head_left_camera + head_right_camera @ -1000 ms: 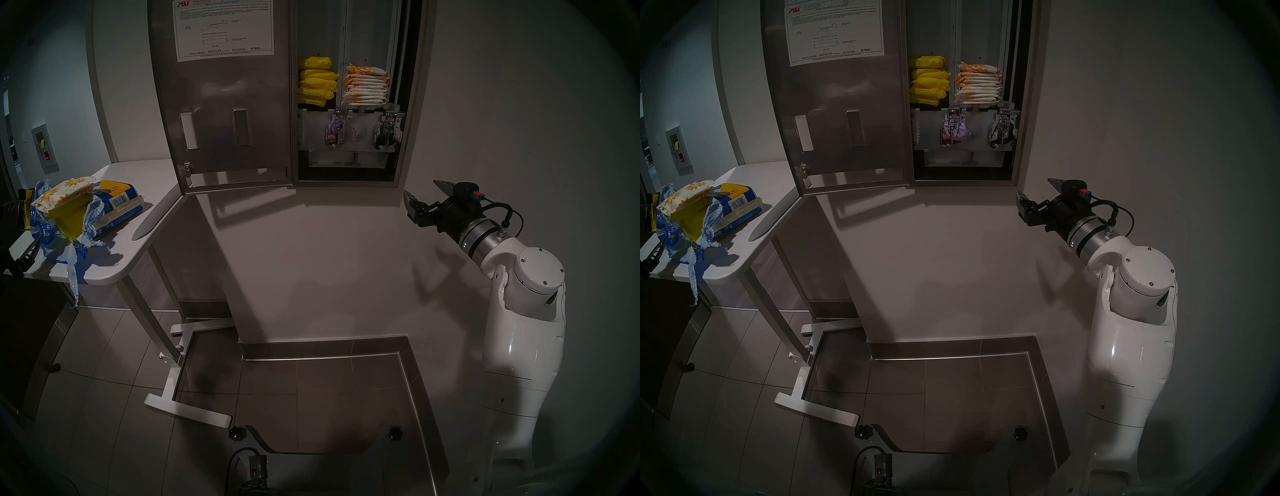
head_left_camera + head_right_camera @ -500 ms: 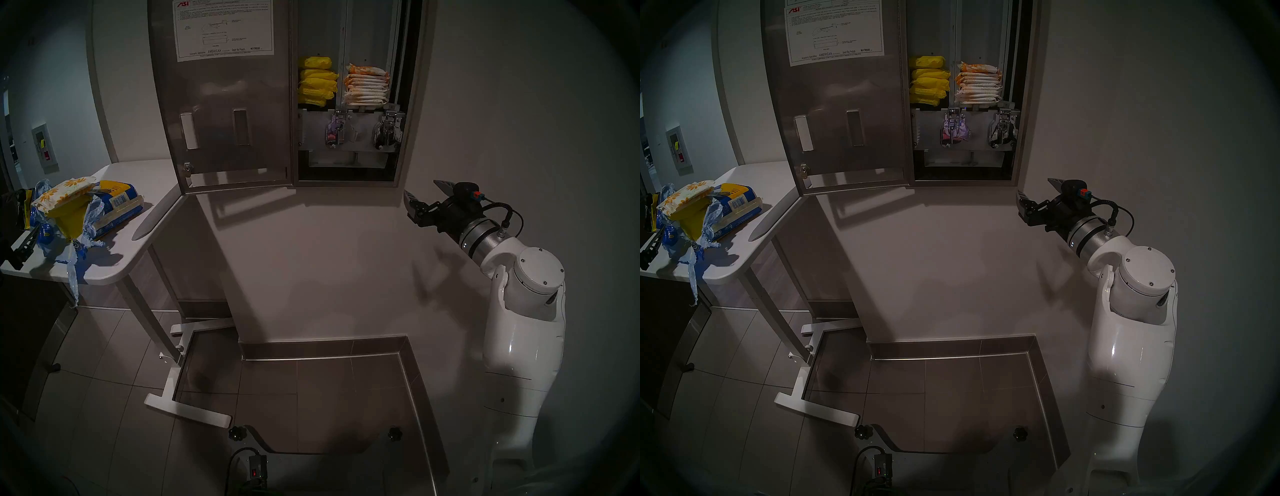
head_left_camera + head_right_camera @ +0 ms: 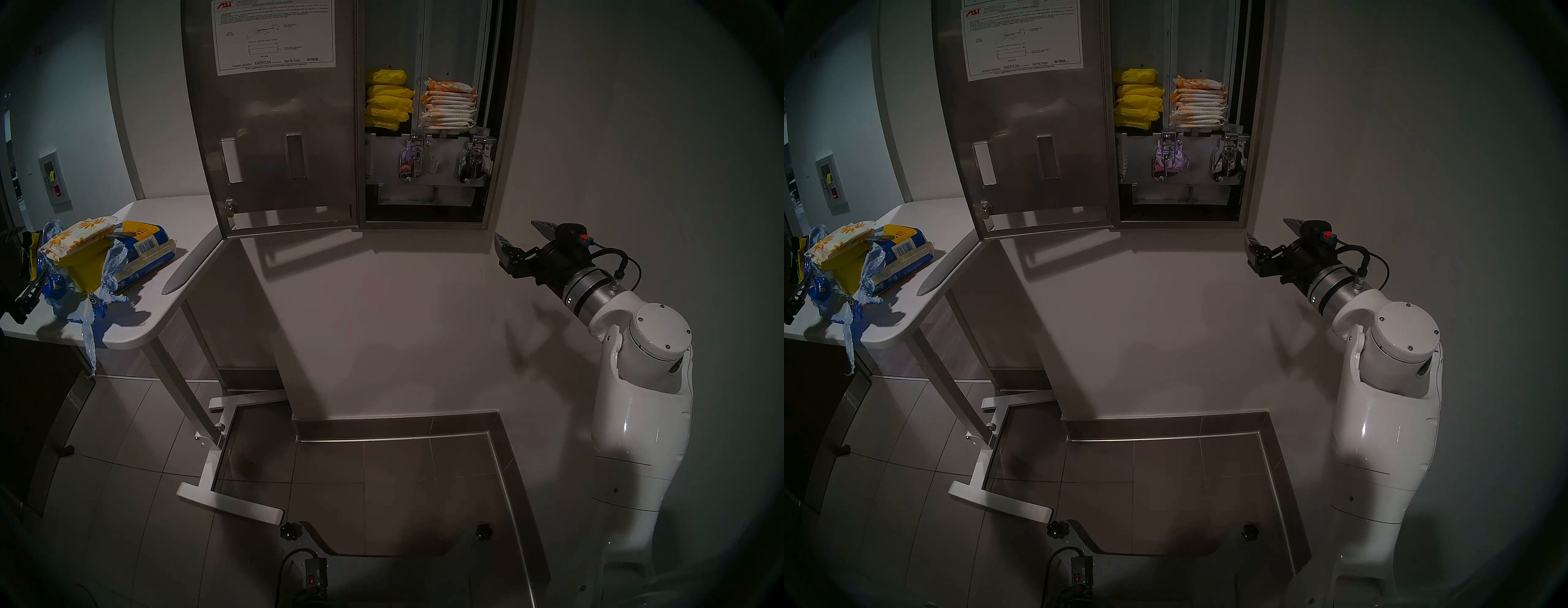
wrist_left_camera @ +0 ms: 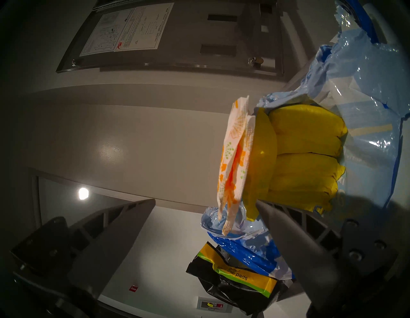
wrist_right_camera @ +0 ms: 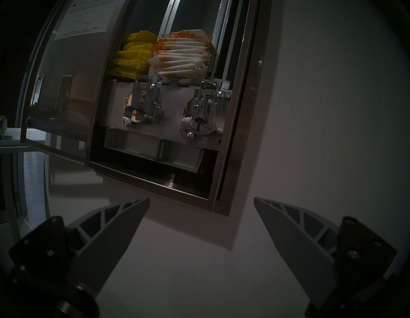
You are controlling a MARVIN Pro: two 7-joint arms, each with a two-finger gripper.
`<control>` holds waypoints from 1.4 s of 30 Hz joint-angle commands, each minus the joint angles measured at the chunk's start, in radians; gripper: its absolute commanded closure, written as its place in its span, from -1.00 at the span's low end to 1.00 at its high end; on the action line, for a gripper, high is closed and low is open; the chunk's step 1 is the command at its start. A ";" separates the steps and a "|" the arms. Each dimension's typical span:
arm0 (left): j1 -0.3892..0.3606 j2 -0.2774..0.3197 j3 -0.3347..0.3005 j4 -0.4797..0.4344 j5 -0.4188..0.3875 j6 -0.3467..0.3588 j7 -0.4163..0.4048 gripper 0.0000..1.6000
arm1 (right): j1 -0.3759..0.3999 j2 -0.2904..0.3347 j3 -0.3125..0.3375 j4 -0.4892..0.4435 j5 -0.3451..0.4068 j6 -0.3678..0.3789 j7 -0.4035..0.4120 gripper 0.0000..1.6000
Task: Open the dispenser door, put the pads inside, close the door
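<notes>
The left gripper (image 4: 205, 203) is mostly cut off at the head view's edge; its jaws gape wide, holding nothing; two white orange-daisy pads (image 4: 235, 159) lie atop the torn blue plastic bag (image 4: 366, 93), nearer its right-hand finger; the brushed-steel dispenser door (image 3: 280, 127) hangs open; the right gripper (image 5: 202, 201) is spread empty below the cabinet.

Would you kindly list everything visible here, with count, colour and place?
dispenser door: one, steel, swung open left.
daisy pads: one stack, white-orange, dispenser's right column.
loose daisy pads: two, white-orange, atop the torn bag.
yellow packets: one stack, yellow, left column; more in the bag.
torn bag: one, blue-yellow, on table.
table: one, white, left.
left gripper: open, by the loose pads.
right gripper: open, empty, below dispenser.
</notes>
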 commanded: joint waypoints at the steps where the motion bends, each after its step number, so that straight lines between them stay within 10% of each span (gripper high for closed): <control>1: -0.039 0.039 0.008 -0.007 -0.005 0.004 0.022 -1.00 | 0.021 0.003 -0.001 -0.032 0.005 -0.006 0.000 -1.00; 42: -0.116 0.056 0.106 0.014 0.048 0.016 0.057 -1.00 | 0.020 0.005 -0.002 -0.032 0.007 -0.006 -0.003 -1.00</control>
